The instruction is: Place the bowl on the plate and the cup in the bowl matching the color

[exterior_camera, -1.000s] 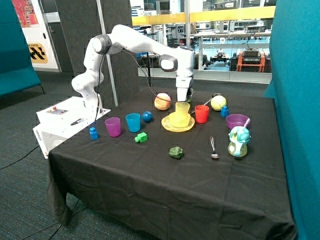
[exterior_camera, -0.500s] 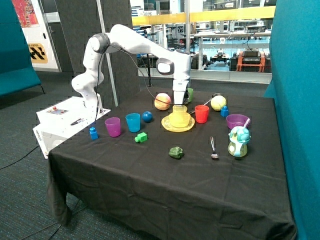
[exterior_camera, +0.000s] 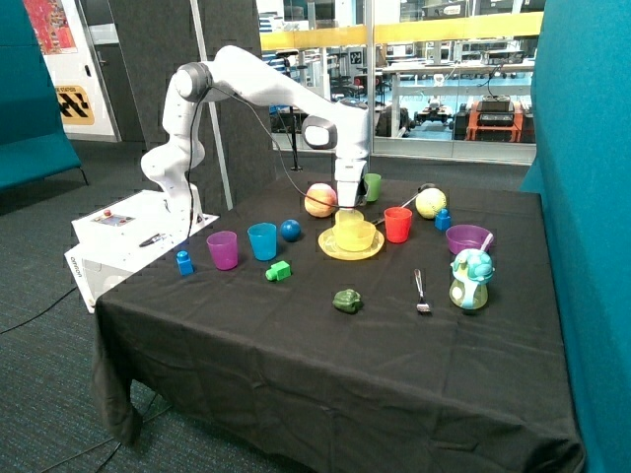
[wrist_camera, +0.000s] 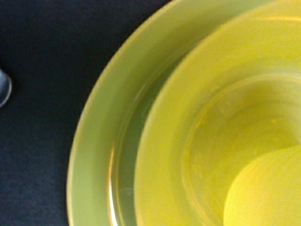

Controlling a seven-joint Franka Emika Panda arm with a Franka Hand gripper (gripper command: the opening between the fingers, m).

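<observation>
The yellow plate (exterior_camera: 326,244) lies at the middle of the black table, and the yellow bowl (exterior_camera: 359,238) sits on it. The yellow cup (exterior_camera: 350,223) stands upright inside the bowl. My gripper (exterior_camera: 347,209) is straight above it, down at the cup's rim and opening to let it go. The wrist view is filled from very close by the plate's rim (wrist_camera: 94,141) and the bowl (wrist_camera: 160,155) nested in it. My fingers do not show there.
A red cup (exterior_camera: 397,225) stands close beside the plate, with a green cup (exterior_camera: 372,186) and a peach ball (exterior_camera: 319,200) just behind. A purple bowl (exterior_camera: 467,238), a spoon (exterior_camera: 422,291), a blue cup (exterior_camera: 262,240) and a purple cup (exterior_camera: 223,250) stand further off.
My gripper has come down with the yellow cup, from above the bowl to inside it. The arm has shifted slightly toward the peach ball.
</observation>
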